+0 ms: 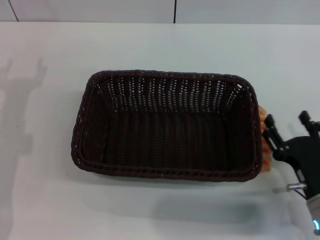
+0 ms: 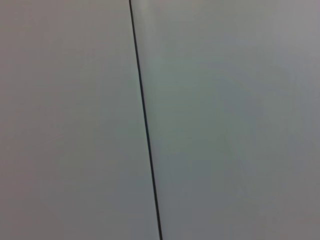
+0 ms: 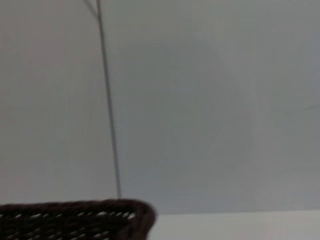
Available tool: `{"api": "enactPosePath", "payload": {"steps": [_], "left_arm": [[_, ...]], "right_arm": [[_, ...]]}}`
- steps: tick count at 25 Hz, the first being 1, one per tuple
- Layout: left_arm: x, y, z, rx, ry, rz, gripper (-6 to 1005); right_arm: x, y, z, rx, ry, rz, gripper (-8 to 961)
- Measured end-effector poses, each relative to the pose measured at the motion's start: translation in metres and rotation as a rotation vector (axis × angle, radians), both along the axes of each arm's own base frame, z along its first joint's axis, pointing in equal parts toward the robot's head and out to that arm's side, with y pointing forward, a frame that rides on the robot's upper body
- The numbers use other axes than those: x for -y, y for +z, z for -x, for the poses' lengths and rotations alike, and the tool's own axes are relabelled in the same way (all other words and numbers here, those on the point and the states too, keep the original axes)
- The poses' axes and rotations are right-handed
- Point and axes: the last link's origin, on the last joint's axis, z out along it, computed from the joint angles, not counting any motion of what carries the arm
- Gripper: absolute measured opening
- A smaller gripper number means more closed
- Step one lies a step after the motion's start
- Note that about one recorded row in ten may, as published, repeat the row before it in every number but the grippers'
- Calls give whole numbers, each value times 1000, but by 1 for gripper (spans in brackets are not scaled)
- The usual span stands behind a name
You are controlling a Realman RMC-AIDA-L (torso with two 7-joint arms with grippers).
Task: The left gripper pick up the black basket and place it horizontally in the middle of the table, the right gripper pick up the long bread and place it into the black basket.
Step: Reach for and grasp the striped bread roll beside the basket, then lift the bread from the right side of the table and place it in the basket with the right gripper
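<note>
The black basket (image 1: 167, 127) lies lengthwise across the middle of the white table (image 1: 50, 200), and its inside is empty. One corner of its rim shows in the right wrist view (image 3: 131, 214). The long bread (image 1: 263, 116) lies on the table against the outside of the basket's right end. Only orange slivers of it show, behind the rim and the gripper. My right gripper (image 1: 287, 121) hovers over the table just right of the bread, fingers spread apart and empty. My left gripper is out of view; its wrist view shows only a wall.
A pale wall with a dark vertical seam (image 2: 145, 120) stands behind the table. A faint arm shadow (image 1: 22, 75) falls on the table's far left. The table's far edge (image 1: 150, 23) meets the wall.
</note>
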Motion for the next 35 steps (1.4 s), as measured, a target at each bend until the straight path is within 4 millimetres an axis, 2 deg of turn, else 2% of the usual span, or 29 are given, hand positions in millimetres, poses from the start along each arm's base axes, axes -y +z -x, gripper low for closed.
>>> {"api": "enactPosePath", "payload": {"steps": [8,17,23,27,31,33,35], "left_arm": [[-5,-7,4,3,15,32,793],[-9,-9,5,-4,19,48,791],[-10,-12,4,-20,16,64,790],[-10,-14,3,-27,12,71,789],[-10,-16,1,-40,1,81,789],[-10,-17,1,-36,-2,86,788],[-10,-18,0,-35,-5,89,788]], "right_arm": [[-10,-12,4,1,-6,77,786],[-29,-25,1,34,-45,183,762],[-35,-31,0,48,-73,230,746],[-32,-28,-3,38,-83,209,711],[-22,-12,-5,7,-79,95,651],[-12,4,-4,-15,-54,-17,625],[-9,8,-3,-22,-41,-49,603]]}}
